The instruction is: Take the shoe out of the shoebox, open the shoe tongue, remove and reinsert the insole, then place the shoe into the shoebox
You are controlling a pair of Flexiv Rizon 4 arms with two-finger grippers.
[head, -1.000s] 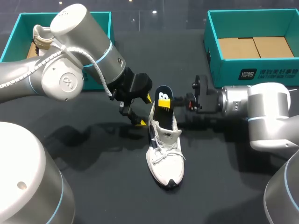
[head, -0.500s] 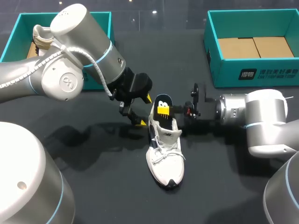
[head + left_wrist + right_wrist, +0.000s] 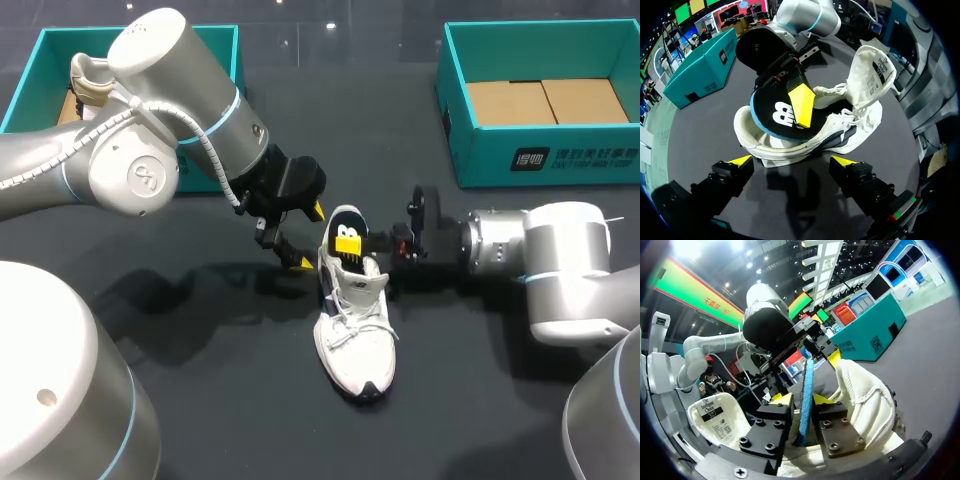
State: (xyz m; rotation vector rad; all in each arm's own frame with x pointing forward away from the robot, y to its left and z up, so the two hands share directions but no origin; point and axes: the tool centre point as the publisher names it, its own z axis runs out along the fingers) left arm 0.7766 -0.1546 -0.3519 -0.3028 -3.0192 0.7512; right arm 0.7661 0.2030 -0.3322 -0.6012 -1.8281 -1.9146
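Dark table (image 3: 230,400). Left arm (image 3: 150,130) comes in over the middle, right arm (image 3: 560,260) lies low and level across the table. 2 teal shoeboxes at the far side: left one (image 3: 25,90) mostly hidden behind the left arm, right one (image 3: 540,160) with cardboard in its bottom. White shoe (image 3: 355,340) sits on the table between the arms, outside both boxes, toe toward the robot, tongue (image 3: 872,65) folded up. Black insole (image 3: 775,117) stands on edge, partly out of the heel opening. Right gripper (image 3: 802,402) is clamped narrow on the insole, 1 finger on each face. Left gripper (image 3: 791,161) is spread wide just beside the heel, holding nothing.
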